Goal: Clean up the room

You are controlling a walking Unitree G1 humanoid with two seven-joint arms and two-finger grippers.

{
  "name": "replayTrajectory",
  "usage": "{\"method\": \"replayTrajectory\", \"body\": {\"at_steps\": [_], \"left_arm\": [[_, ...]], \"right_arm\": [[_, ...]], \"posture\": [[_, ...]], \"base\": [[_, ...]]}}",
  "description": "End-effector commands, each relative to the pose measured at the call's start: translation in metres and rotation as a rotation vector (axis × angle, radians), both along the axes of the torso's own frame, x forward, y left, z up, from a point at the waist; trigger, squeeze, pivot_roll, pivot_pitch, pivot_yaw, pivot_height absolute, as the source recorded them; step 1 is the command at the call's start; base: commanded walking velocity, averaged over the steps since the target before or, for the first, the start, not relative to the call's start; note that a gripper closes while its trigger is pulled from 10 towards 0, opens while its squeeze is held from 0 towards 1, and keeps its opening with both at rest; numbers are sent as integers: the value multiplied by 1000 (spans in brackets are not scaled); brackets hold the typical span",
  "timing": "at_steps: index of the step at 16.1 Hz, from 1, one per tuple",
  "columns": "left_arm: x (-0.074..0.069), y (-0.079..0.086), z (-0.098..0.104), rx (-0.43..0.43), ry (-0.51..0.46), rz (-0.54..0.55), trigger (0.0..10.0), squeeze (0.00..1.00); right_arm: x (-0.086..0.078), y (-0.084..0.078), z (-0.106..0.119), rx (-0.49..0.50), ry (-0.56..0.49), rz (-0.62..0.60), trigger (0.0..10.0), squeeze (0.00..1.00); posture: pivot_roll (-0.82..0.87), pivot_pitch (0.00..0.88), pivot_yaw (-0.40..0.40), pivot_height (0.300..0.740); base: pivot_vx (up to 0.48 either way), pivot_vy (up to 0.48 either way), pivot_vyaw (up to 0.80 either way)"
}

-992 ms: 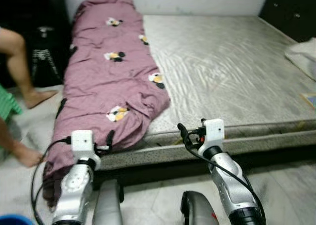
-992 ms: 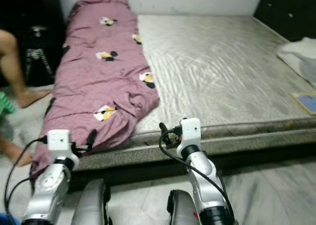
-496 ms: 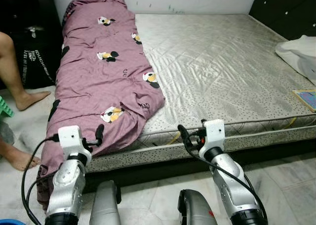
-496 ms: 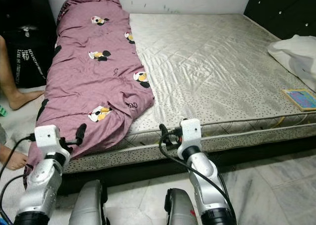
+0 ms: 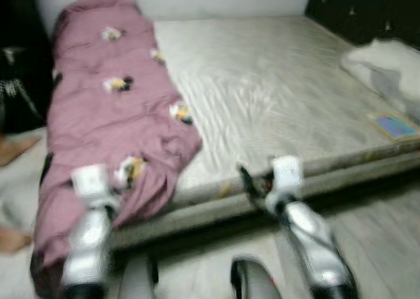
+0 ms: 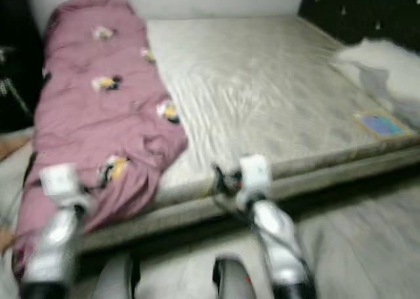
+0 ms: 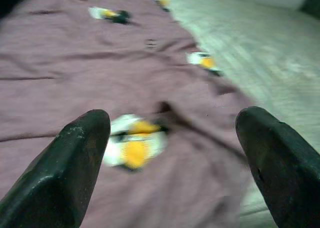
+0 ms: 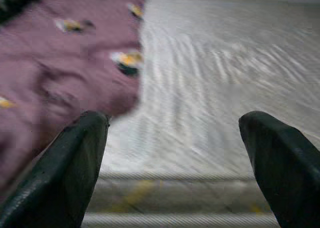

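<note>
A purple blanket (image 5: 108, 109) with cartoon prints lies lengthwise on the left side of a bare grey mattress (image 5: 275, 89), and its near end hangs over the foot edge. My left gripper (image 7: 172, 118) is open just above the blanket's near end, with a yellow-and-white print (image 7: 135, 143) between its fingers. My right gripper (image 8: 172, 119) is also open and holds nothing. It hovers at the mattress's foot edge (image 5: 216, 191), right of the blanket's corner. Both eye views are blurred.
A white pillow (image 5: 380, 59) and a colourful booklet (image 5: 392, 124) lie on the mattress's right side. Dark furniture (image 5: 348, 10) stands at the back right and a dark bag (image 5: 16, 82) at the left. A person's foot (image 5: 13, 148) rests on the pale floor (image 5: 374, 227).
The camera has swung to the right and the picture has blurred. The person's legs have slid mostly out at the left, and more of the pillow shows. Both grippers stay open.
</note>
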State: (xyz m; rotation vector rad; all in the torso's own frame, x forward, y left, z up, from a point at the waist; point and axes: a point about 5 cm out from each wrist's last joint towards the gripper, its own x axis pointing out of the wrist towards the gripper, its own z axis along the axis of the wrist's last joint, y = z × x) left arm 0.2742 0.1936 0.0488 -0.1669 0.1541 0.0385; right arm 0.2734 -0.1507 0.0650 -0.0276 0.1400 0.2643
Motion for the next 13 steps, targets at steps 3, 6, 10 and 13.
{"method": "replayTrajectory", "body": {"at_steps": [3, 6, 10, 13], "left_arm": [[-4, 13, -5, 16, 30, 40, 10000, 0], [-3, 13, -8, 3, 56, 70, 10000, 0], [-3, 16, -8, 6, 59, 77, 10000, 0], [6, 50, -5, -46, 117, 199, 10000, 0]], "right_arm": [[7, 7, 8, 12, -25, 17, 10000, 0], [1, 2, 8, 1, -16, 13, 10000, 0], [-4, -1, 9, -3, -9, 9, 10000, 0], [-55, -43, 10, -55, 75, -88, 10000, 0]], "posture": [[-68, 0, -64, 609], [-81, 13, -77, 609], [-88, 29, -83, 609], [-193, 196, -108, 609]], "base": [[200, 0, 0], [0, 0, 0], [0, 0, 0], [0, 0, 0]]}}
